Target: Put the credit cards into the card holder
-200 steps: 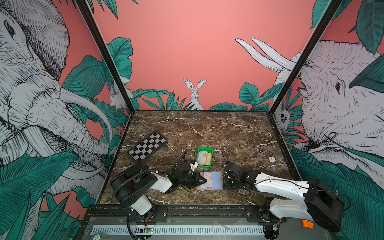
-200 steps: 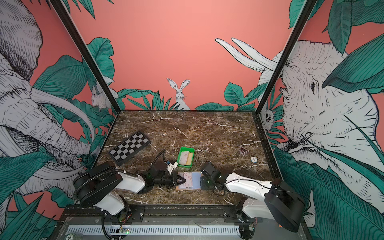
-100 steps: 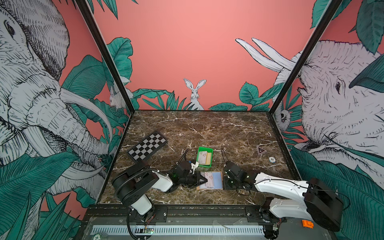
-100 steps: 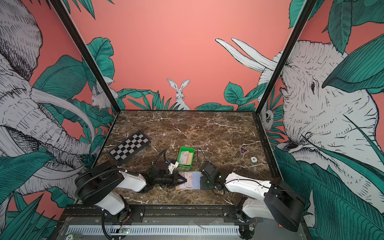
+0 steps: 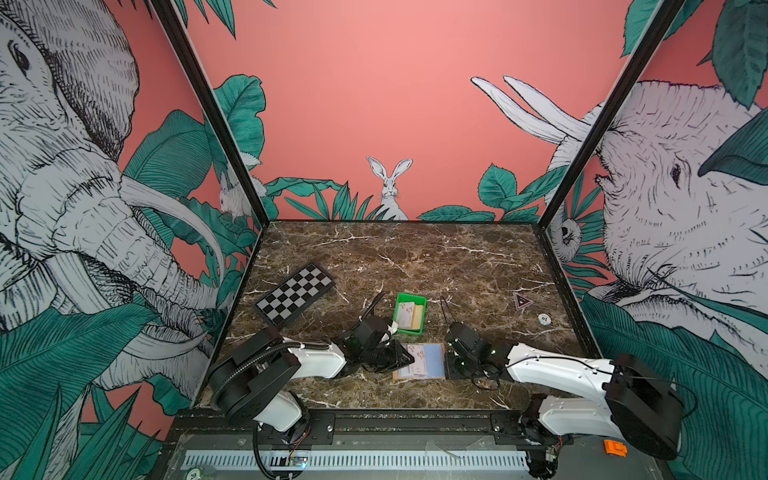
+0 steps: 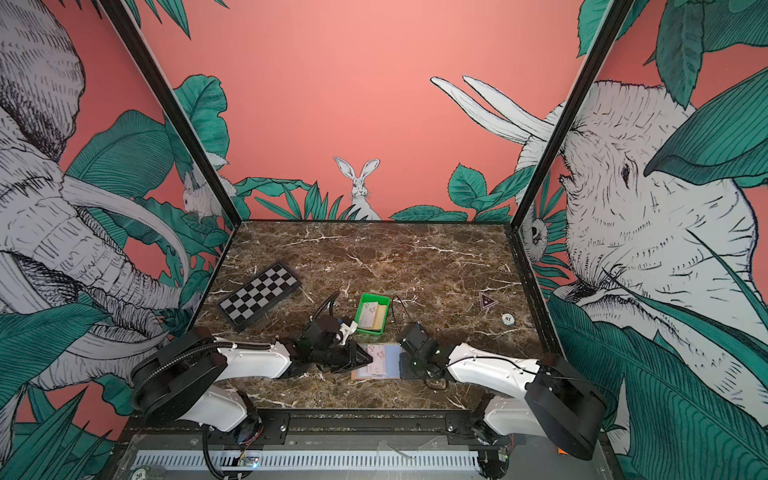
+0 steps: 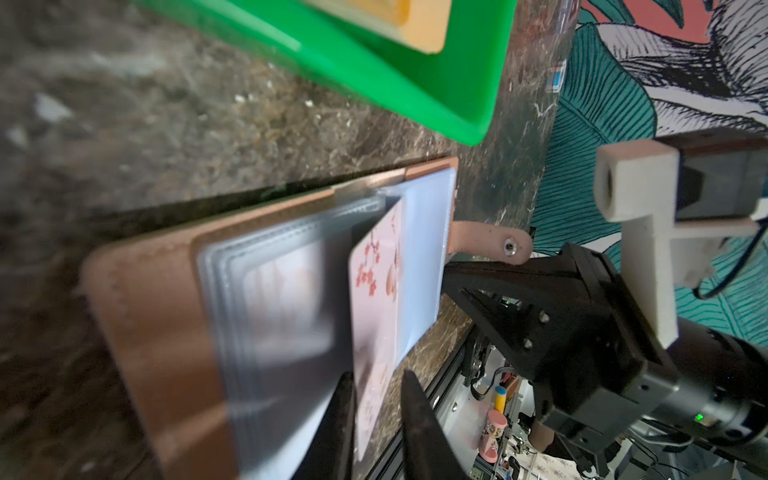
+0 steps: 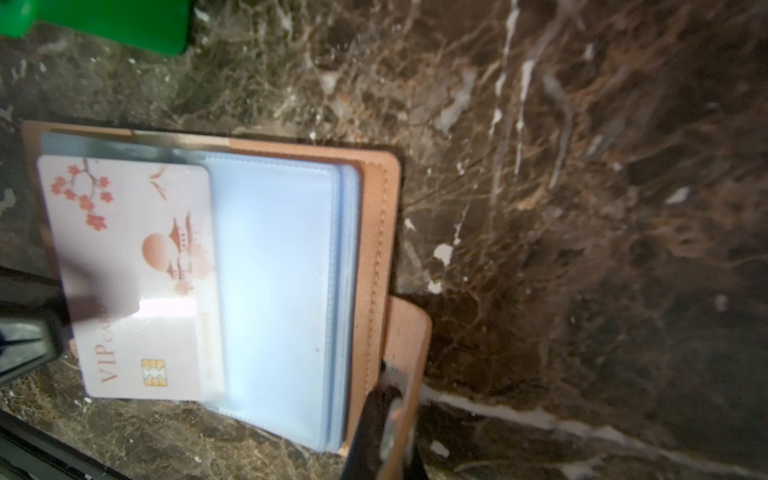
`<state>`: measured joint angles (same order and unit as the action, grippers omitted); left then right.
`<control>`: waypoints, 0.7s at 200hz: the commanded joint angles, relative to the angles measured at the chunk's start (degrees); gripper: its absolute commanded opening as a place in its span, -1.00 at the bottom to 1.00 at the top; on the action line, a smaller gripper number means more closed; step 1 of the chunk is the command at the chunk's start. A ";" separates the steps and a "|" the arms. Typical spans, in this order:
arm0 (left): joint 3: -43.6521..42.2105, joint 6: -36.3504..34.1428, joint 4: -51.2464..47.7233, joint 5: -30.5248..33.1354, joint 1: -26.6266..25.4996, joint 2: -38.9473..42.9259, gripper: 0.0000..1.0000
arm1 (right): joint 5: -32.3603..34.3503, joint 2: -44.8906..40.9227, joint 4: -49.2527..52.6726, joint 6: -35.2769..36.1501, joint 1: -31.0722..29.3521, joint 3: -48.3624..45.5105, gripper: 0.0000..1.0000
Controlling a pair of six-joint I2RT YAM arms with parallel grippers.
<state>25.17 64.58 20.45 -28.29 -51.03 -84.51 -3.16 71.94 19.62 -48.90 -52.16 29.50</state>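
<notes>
Now, in both top views the left gripper sits nearer the card holder than before. Left wrist view: its jaws slightly parted around the card. Right wrist view: right gripper pinches the holder's tab at 5 o'clock.

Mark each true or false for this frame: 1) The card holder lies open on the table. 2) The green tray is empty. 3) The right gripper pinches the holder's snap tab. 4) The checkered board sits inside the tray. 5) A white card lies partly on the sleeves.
1) True: the card holder lies open.
2) False: the green tray holds cards.
3) True: the right gripper is shut on the snap tab.
4) False: the checkered board lies on the table, apart.
5) True: the white card overlaps the sleeves.
</notes>
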 commanded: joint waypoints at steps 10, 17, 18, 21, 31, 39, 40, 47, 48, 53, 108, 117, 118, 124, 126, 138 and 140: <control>1.96 -3.31 -8.87 2.08 -0.22 1.65 -0.56 | 2.30 2.08 1.30 0.78 -0.54 -0.44 -0.95; 2.23 -3.52 -9.02 2.18 -0.22 1.63 -0.56 | 2.30 2.15 1.37 0.77 -0.57 -0.35 -0.95; 2.24 -3.51 -9.02 2.18 -0.22 1.63 -0.56 | 2.29 2.15 1.33 0.76 -0.57 -0.34 -0.95; 2.33 -3.51 -9.02 2.11 -0.22 1.51 -0.55 | 2.28 2.15 1.33 0.82 -0.53 -0.35 -0.95; 2.81 -3.66 -9.25 2.10 -0.22 1.16 -0.56 | 2.28 2.23 1.31 0.80 -0.64 -0.27 -0.96; 3.27 -4.01 -9.57 2.25 -0.22 0.89 -0.56 | 2.29 2.28 1.30 0.83 -0.67 -0.21 -0.96; 3.38 -4.06 -9.60 2.27 -0.22 0.86 -0.56 | 2.28 2.30 1.30 0.83 -0.62 -0.22 -0.96; 3.90 -4.28 -9.99 2.44 -0.22 0.59 -0.57 | 2.28 2.37 1.39 0.83 -0.69 -0.14 -0.96; 3.91 -4.37 -10.03 2.45 -0.22 0.58 -0.57 | 2.33 2.44 1.34 0.83 -0.72 -0.10 -0.96; 4.31 -4.65 -10.32 2.58 -0.22 0.37 -0.58 | 2.29 2.43 1.34 0.76 -0.67 -0.05 -0.96; 7.60 -6.39 -11.94 2.81 -0.33 -1.82 -0.71 | 2.58 2.81 1.52 0.82 -0.77 -0.03 -0.97; 8.01 -6.64 -12.15 2.74 -0.43 -2.21 -0.73 | 2.58 2.94 1.47 0.83 -0.81 0.00 -0.98; 8.08 -6.65 -12.17 2.73 -0.50 -2.23 -0.74 | 2.56 2.94 1.47 0.83 -0.78 -0.03 -0.98; 8.23 -6.73 -12.23 2.72 -0.56 -2.48 -0.75 | 2.61 2.95 1.31 0.74 -0.85 -0.04 -0.99; 8.34 -6.79 -12.28 2.72 -0.56 -2.61 -0.75 | 2.60 2.94 1.30 0.67 -0.90 -0.05 -0.98; 8.88 -7.18 -12.76 2.81 -0.83 -3.09 -0.76 | 2.57 3.12 1.21 0.66 -0.92 -0.19 -0.99; 9.03 -7.23 -12.75 2.83 -0.83 -3.18 -0.76 | 2.55 3.18 1.17 0.63 -0.86 -0.15 -0.99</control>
<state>32.36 58.87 9.56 -26.04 -51.20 -86.91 -2.52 72.84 20.56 -48.58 -52.62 30.39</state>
